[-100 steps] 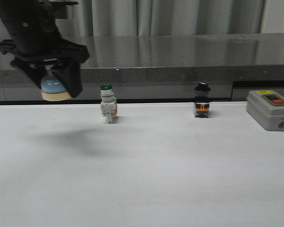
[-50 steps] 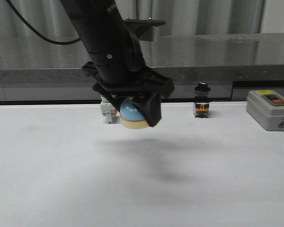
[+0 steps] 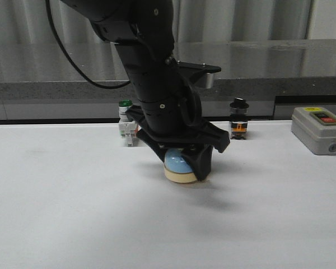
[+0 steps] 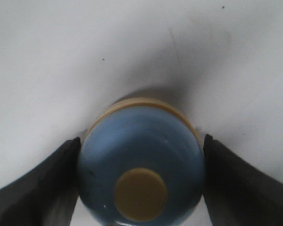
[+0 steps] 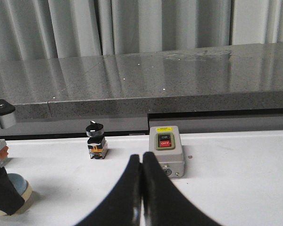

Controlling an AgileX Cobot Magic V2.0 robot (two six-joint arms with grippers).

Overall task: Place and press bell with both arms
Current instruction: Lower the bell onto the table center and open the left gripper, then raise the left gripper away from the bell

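Note:
The light-blue bell [image 3: 179, 166] with its cream base sits low at the middle of the white table [image 3: 73, 213], touching or almost touching it. My left gripper [image 3: 182, 168] is shut on it, one dark finger on each side of the dome. In the left wrist view the bell [image 4: 141, 165] fills the space between the fingers [image 4: 42, 183], its cream button upward. The bell's edge also shows in the right wrist view [image 5: 20, 185]. My right gripper [image 5: 142, 162] is shut and empty, out of the front view, well above the table on the right.
A green-capped white switch [image 3: 126, 128] stands behind the left arm. A black-capped switch [image 3: 238, 119] stands at the back, also in the right wrist view [image 5: 96, 139]. A grey on/off box [image 3: 319, 130] sits at the right, just past my right fingertips [image 5: 166, 155]. A dark stone ledge runs behind.
My left arm has carried the bell from high at the far left, rightward and down, to the middle of the table, where it now sits low.

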